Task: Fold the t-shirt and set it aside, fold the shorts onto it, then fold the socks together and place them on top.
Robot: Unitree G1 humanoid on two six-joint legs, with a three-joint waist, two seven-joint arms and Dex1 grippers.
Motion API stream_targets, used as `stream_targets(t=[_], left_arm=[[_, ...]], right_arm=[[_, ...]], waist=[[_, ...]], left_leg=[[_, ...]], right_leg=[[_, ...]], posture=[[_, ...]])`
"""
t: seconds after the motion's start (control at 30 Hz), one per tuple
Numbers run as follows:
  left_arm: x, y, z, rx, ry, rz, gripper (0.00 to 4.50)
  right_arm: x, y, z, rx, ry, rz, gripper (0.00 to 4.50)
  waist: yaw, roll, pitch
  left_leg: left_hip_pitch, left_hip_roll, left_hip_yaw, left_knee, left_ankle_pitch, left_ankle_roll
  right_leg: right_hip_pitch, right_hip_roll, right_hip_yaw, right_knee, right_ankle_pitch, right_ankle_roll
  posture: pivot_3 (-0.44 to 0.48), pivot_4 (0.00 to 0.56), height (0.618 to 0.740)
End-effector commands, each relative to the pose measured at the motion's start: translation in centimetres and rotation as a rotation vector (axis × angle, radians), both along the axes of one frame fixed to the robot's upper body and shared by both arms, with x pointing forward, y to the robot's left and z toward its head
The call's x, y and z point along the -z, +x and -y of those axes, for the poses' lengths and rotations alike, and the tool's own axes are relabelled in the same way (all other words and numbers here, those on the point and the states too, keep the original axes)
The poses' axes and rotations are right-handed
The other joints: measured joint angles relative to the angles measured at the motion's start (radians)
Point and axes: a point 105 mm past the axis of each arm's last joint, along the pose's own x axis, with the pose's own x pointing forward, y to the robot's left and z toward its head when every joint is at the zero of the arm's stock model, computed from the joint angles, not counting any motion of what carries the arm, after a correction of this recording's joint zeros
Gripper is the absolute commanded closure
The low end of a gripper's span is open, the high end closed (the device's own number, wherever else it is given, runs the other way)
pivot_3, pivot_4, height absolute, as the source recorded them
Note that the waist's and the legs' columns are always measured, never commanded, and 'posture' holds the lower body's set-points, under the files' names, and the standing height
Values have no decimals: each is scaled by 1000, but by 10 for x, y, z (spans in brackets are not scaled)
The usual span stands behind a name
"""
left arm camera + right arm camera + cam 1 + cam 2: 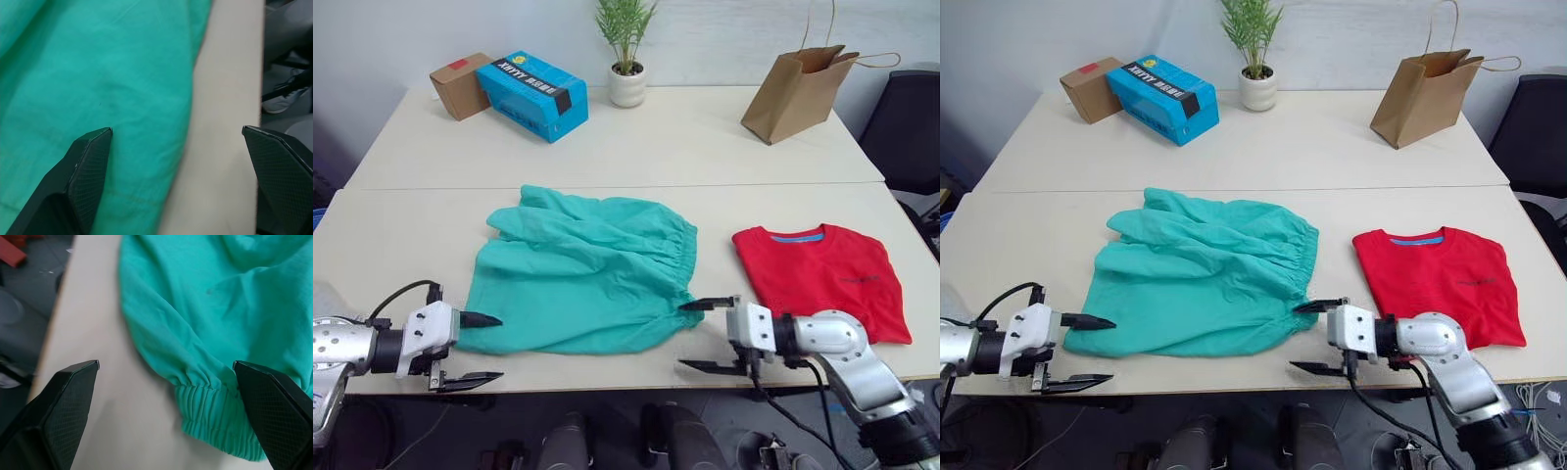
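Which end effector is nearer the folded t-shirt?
Right. The right end effector sits at the shorts' waistband corner, beside the t-shirt; the left end effector is at the shorts' far corner.

Office: pale tables, black chair

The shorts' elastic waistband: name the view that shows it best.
The right wrist view: the waistband of the shorts sits close, gathers clear, between the open right end effector fingers. Both eye views show it whole but distant; the left wrist view shows plain fabric.
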Motion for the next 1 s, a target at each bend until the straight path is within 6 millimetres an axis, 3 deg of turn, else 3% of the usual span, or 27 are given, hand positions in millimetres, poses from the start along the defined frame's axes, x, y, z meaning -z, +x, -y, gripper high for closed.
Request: stream_targets(t=[0.03, 0.13, 0.17, 0.3, 0.4, 0.53, 0.67, 0.83, 0.93, 1.0], left_arm=[[1, 4, -20, -69, 51, 51, 0], [5, 4, -29, -67, 95, 49, 0], [8, 8, -34, -89, 110, 58, 186], [10, 20, -28, -97, 50, 88, 1168], [17, 12, -28, -42, 102, 33, 2043], [13, 2, -42, -51, 113, -24, 3297], [-1, -12, -15, 38, -44, -89, 4469], [-13, -35, 14, 91, -156, -215, 4469], [-2, -77, 27, 130, -165, -424, 4469], [2, -103, 29, 116, -180, -580, 4469]], right_arm=[[-6, 11, -5, 46, 14, 37, 561], [4, 2, -7, -30, -54, 9, 1631], [5, 0, -9, -45, -58, 5, 1976], [6, 2, -13, -48, -51, 6, 3374], [5, 3, -13, -47, -51, 13, 4388], [-18, -5, -13, -67, 48, -24, 4500], [-25, -24, -8, -141, 67, -100, 4500], [-29, -42, 8, -191, 84, -196, 4500], [-21, -72, 24, -241, 83, -399, 4500], [-7, -79, 35, -223, 26, -483, 4500]], waist=[[-1, 0, 0], [-1, 0, 0], [0, 0, 0], [0, 2, 0], [0, 3, -1], [-2, 3, -1], [-15, 4, -1], [-22, 1, 0], [-24, 1, 0], [-28, 0, 1]], left_leg=[[0, 0, 0, 0, 0, 0], [0, 0, 0, -1, -1, -1], [0, 1, 0, -1, -1, -1], [1, 1, 0, -1, -1, -1], [2, 0, 0, 0, -1, -3], [2, 1, 0, 0, -2, -6], [2, 2, 0, -2, 1, -3], [0, 1, 0, 0, -3, -1], [0, 1, 0, 0, -5, 0], [1, 1, 0, 0, -8, 0]], right_leg=[[-1, 0, 0, 0, 0, 0], [0, 0, -1, 0, 0, 0], [0, 0, -1, 0, 0, 0], [0, 0, -1, 2, 0, -1], [1, 0, -1, 2, 0, -1], [1, 0, -1, 2, 1, -1], [0, 1, -1, 2, 0, -1], [0, 0, -1, 1, -1, 0], [1, 0, -1, 0, -2, 2], [2, 1, 0, 0, -4, 2]], posture=[[0, 150, 740], [0, 150, 740], [0, 150, 740], [0, 150, 740], [0, 150, 740], [0, 150, 740], [0, 150, 740], [0, 150, 740], [0, 150, 740], [0, 150, 740]])
